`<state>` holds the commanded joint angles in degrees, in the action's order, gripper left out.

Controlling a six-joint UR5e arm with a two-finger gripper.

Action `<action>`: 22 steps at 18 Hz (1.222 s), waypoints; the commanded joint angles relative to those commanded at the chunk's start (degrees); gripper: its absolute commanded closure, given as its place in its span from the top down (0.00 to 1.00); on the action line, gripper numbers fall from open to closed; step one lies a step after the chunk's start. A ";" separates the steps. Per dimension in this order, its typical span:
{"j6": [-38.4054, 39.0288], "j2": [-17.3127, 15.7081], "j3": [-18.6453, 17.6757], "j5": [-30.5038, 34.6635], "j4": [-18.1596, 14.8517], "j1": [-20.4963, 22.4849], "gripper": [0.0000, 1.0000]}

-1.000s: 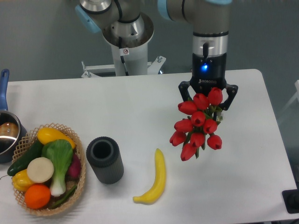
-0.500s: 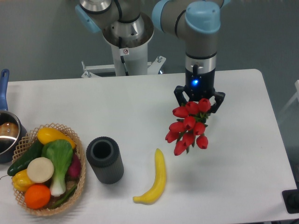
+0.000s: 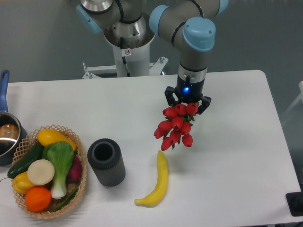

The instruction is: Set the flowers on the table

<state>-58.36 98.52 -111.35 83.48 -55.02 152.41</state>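
Grey-green wall behind; below it, smooth white table with rounded corners, plain and matte. Over the last second, moved left and lower in view: gripper now nearer mid-table, bunch looking smaller, so probably descending toward the surface; judged a lowering step under way, release not yet made. Jaws closed around the stem end of the flowers, black fingers flanking the uppermost blooms; exact contact hidden behind the heads. Hanging head-down, pointing toward the camera and slightly left: cluster of glossy red tulip buds, rounded and tight, scraps of green leaf between; twine not discernible. Whether the lowest blooms touch the tabletop cannot be told; faint shadow beneath suggests still clear of it. Just below the bunch, tip of a curved yellow banana, smooth-skinned; worth watching, since a drop here could land on it. Left of that, upright dark grey ribbed cylinder, hollow, rubbery-looking. Far left, woven wicker basket heaped with plastic-looking vegetables and fruit; beside it, metal pot with blue handle, cut by the frame edge.
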 joint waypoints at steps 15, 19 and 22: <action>-1.14 5.19 -1.41 2.39 0.53 -3.26 0.72; -2.02 4.49 1.48 2.30 0.61 -2.99 1.00; -1.93 3.17 6.83 1.86 1.14 -2.47 1.00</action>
<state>-60.29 101.69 -104.53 85.34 -53.88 149.94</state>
